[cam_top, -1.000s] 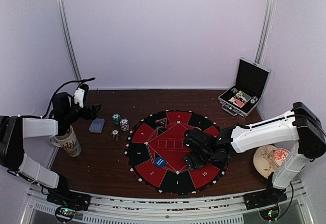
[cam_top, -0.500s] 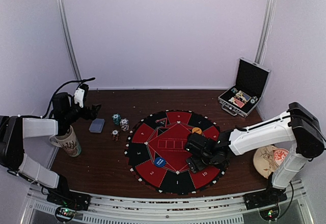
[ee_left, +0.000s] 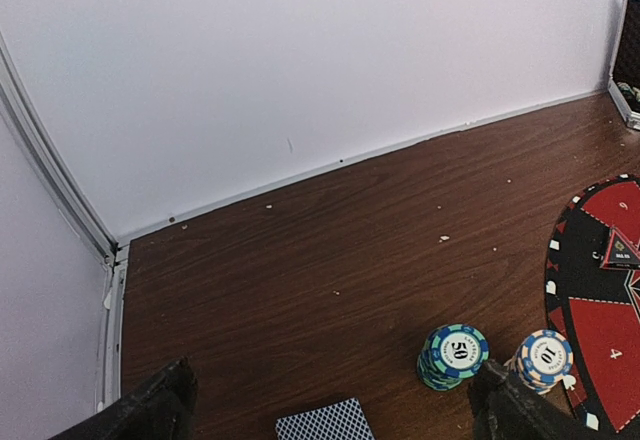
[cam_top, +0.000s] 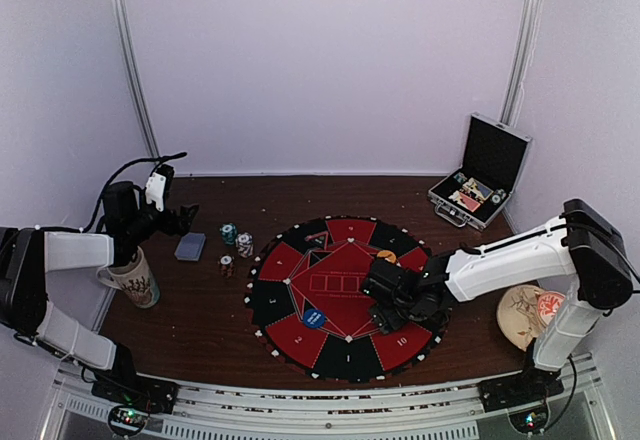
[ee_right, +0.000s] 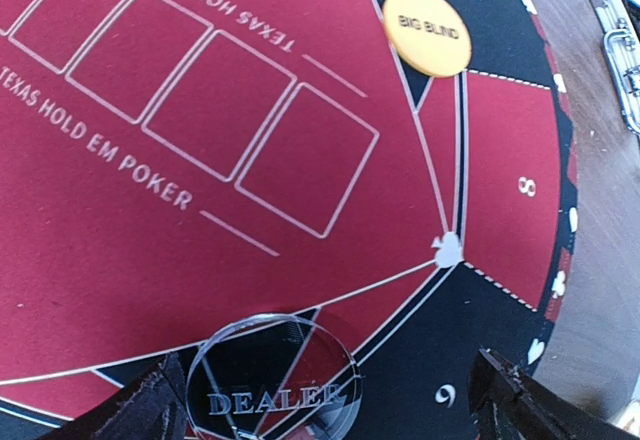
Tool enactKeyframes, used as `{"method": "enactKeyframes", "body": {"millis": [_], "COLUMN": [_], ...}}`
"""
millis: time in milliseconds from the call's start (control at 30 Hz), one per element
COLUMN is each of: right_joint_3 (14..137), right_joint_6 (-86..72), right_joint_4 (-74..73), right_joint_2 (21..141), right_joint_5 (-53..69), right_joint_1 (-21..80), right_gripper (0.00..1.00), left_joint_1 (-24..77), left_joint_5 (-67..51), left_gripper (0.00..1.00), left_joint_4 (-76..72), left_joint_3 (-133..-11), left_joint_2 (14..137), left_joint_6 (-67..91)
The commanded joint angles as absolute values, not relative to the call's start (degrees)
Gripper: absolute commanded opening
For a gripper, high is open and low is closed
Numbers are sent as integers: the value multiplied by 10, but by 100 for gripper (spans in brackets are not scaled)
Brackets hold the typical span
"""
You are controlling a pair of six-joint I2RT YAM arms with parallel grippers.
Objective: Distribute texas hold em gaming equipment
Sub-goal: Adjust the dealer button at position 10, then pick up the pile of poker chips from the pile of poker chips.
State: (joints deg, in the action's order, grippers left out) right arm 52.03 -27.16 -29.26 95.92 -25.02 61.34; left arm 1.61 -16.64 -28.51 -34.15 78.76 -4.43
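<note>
Right gripper (ee_right: pixel 325 405) wide open, straddling clear DEALER disc (ee_right: pixel 272 380) on poker mat (ee_right: pixel 150 220), not gripping. Orange BIG BLIND button (ee_right: pixel 429 31) by seat 7. Left gripper (ee_left: pixel 330 410) open by chip stacks (ee_left: pixel 453 355). Likely button step; next: lift straight up, avoid nudging disc.

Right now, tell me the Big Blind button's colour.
The button is orange; clearest in right wrist view.

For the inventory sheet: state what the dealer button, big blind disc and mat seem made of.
Dealer button: clear glossy plastic, likely acrylic; mat shows through it. Big blind disc: opaque orange plastic, matte. Mat: probably felt or printed fabric; flat, no glare.
</note>
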Motion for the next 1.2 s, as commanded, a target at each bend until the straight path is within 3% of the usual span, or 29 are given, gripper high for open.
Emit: {"method": "enactKeyframes", "body": {"millis": [0, 500, 700, 967, 1167], "right_joint_3": [533, 603, 628, 580, 564], "right_joint_6": [-264, -232, -224, -169, -189], "right_joint_4": [-313, -238, -163, -64, -86], "right_joint_2": [967, 913, 900, 899, 898], "right_joint_5": [-281, -260, -164, -102, -103], "right_joint_1": [604, 594, 555, 548, 550], "right_gripper": [100, 100, 100, 100, 100], "left_joint_1": [19, 19, 19, 19, 19], "left_joint_5": [-162, -143, -139, -268, -373], "left_gripper": [98, 98, 98, 98, 98], "left_joint_4": [-296, -289, -247, -200, -132], "left_joint_3": [-357, -360, -378, -389, -401], "left_joint_2": [787, 778, 761, 753, 740], "left_joint_6": [-49, -51, -70, -119, -185]}}
